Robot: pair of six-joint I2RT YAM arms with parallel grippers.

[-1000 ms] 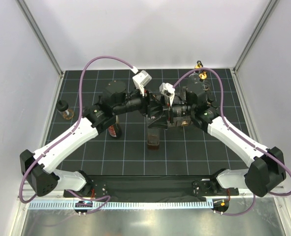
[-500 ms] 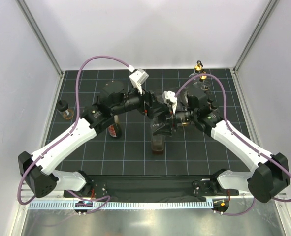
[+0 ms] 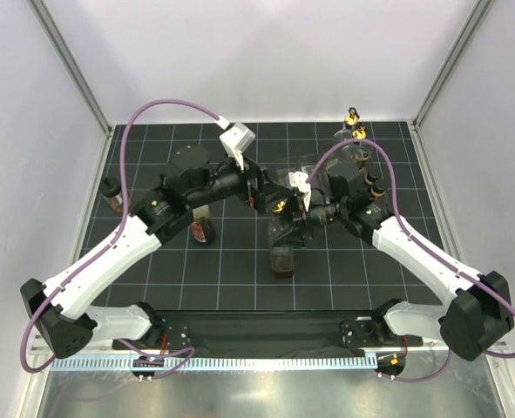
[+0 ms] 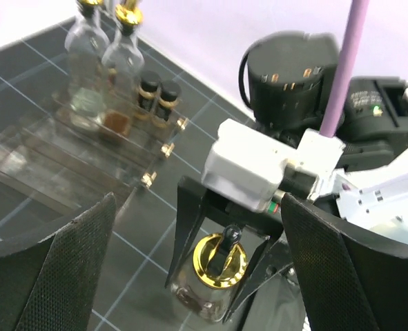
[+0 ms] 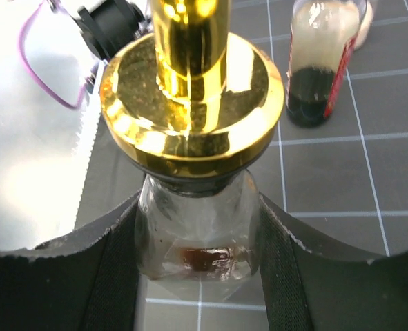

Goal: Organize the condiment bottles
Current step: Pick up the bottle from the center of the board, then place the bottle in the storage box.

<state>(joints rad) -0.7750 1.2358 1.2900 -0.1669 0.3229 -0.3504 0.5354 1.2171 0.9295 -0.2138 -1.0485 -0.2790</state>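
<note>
**Finishes, as seen**

- clear bottle (image 5: 197,234): smooth, transparent, looks like glass
- its gold pourer top (image 5: 190,103): mirror-polished metal
- left jaws: pads (image 4: 59,269) matt black with a rough woven-looking texture
- rack (image 4: 41,158): clear glossy plastic
- table (image 3: 231,279): dark matt gridded surface
- cable (image 4: 348,55): smooth purple sheath

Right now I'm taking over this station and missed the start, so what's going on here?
The right gripper is clamped on a gold-topped clear bottle at mid-table, while the left gripper hangs open, facing it. The clear rack at the back right already holds two tall gold-topped bottles and two small black-capped ones. The white-capped sauce bottle and another small dark bottle stand outside it.
</note>
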